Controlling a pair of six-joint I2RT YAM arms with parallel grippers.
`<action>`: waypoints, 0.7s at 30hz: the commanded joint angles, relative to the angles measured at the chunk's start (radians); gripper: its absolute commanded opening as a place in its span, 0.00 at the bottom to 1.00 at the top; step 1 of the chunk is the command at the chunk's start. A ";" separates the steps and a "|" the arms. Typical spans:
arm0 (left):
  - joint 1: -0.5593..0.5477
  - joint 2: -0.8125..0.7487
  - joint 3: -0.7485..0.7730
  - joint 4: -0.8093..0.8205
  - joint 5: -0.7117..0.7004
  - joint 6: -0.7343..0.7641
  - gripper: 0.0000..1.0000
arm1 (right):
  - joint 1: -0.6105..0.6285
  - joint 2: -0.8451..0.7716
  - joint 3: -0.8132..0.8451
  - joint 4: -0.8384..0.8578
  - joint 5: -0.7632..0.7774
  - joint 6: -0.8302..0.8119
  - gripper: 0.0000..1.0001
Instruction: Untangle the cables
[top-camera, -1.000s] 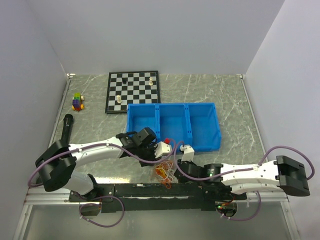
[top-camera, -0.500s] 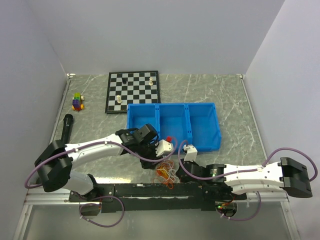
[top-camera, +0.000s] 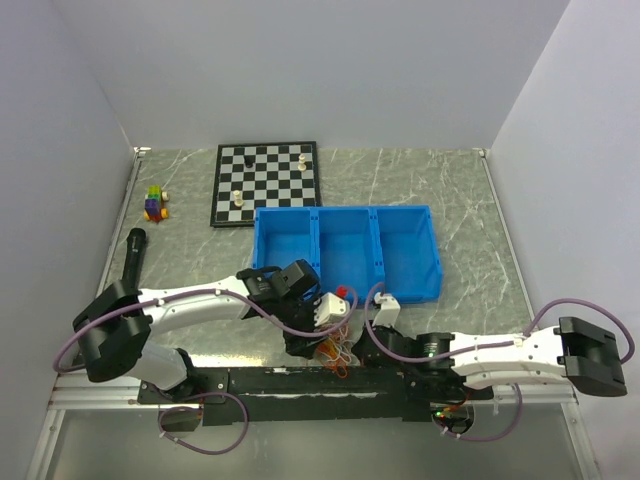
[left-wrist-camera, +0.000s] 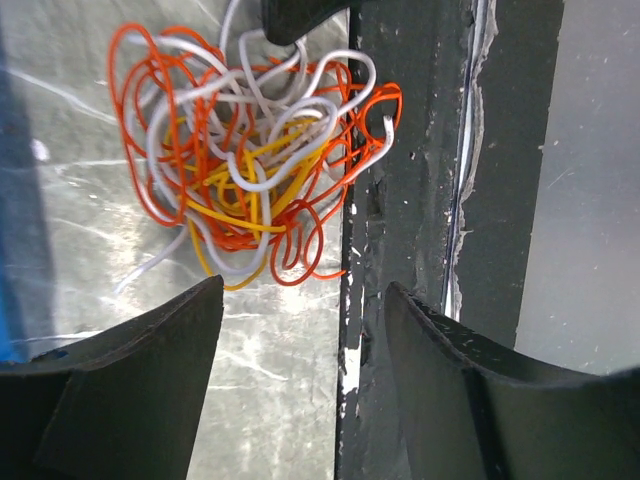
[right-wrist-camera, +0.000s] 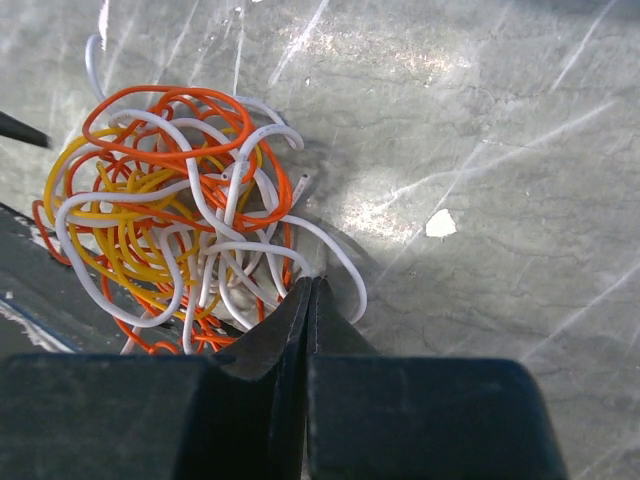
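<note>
Cables (left-wrist-camera: 250, 170): one loose knot of thin orange, yellow and white wire, lying at the near edge of the bench (top-camera: 460, 200), its rim touching or overlapping the dark base rail (left-wrist-camera: 400, 150), in front of the blue bin (top-camera: 345, 255). Judged very light, limp, smooth-skinned; a tug on the mass would likely drag the whole clump rather than free a strand. Best hold: a single outlying white loop or the free white tail at the knot's edge, with the rest pinned. Left gripper (left-wrist-camera: 300, 300) hangs over the knot, jaws spread wide, nothing between them. Right gripper (right-wrist-camera: 308, 290) clenched tight, tips against a white loop; whether a strand is nipped, cannot tell. No brand, label or legible writing in any view
</note>
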 joint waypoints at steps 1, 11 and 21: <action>-0.004 0.024 -0.031 0.098 0.042 -0.031 0.68 | 0.009 -0.051 -0.049 0.068 0.009 0.048 0.00; -0.004 0.050 -0.009 0.138 0.032 -0.020 0.28 | 0.009 -0.070 -0.077 0.069 0.008 0.082 0.00; -0.002 -0.049 0.018 -0.037 -0.049 0.025 0.01 | 0.009 -0.052 -0.083 0.008 0.007 0.135 0.00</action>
